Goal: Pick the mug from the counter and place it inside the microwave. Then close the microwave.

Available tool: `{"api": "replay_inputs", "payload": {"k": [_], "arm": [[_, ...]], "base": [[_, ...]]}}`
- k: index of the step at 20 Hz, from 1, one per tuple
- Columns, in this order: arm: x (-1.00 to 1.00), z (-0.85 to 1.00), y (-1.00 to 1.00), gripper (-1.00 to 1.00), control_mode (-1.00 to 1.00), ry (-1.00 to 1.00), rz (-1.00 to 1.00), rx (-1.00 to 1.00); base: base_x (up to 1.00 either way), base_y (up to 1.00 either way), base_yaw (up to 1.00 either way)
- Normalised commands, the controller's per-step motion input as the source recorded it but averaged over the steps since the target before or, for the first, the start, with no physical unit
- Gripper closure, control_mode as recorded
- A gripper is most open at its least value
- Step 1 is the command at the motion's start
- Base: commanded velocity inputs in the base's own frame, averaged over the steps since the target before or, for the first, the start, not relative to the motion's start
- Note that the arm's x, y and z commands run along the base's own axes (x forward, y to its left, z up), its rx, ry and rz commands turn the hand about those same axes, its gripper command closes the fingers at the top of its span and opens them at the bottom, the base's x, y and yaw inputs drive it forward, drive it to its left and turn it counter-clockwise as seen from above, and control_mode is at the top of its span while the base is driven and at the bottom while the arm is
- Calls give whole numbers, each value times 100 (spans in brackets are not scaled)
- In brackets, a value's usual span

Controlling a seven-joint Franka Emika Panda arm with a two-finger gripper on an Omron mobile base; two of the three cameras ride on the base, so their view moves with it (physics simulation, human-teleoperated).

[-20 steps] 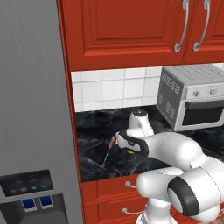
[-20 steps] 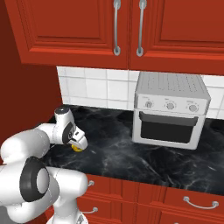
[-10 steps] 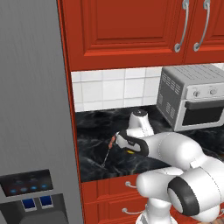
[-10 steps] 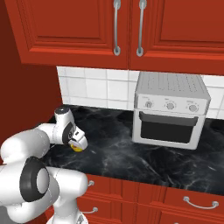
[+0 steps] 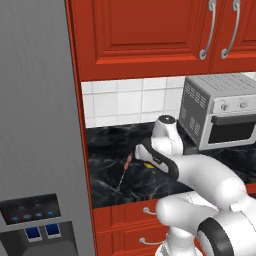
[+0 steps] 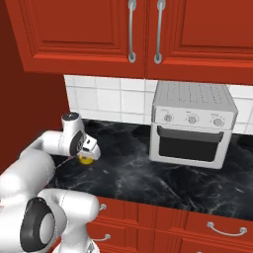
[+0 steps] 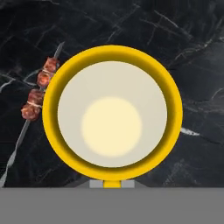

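Drawers: red fronts (image 6: 197, 232) with silver handles, under the near edge of the counter.
Counter: black marbled stone (image 6: 148, 178) with white veins.
Skewer: thin stick with reddish meat pieces (image 5: 125, 171), lying flat on the counter, just to the left of the mug.
Mug: small and yellow (image 7: 112, 113), upright in the gripper above the counter near its left end, seen from straight above in the hand view, with pale inside.
Gripper: the gripper (image 6: 89, 154) is low over the mug, jaws drawn together at the mug's rim; the mug is lifted off the stone.
Toaster oven: silver, with knobs (image 6: 190, 123), far right on the counter, well apart from the mug.
Wall: white tiles (image 6: 108, 101).
Cabinets: red doors (image 6: 148, 34) above.
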Motion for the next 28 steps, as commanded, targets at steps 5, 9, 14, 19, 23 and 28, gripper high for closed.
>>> {"api": "replay_inputs", "payload": {"k": [5,9,14,19,23,28], "arm": [[-54,72,-7,100,-100,0,20,-5],[-85,91,-17,100,-100,-2,13,-17],[-87,87,-7,100,-100,-8,11,-10],[-48,47,-1,100,-100,-14,2,0],[-35,55,-12,100,-100,2,-2,0],[-5,23,-30,100,-100,7,-12,7]], "base": [[0,0,0],[0,0,0],[0,0,0],[0,0,0],[0,0,0],[0,0,0]]}}
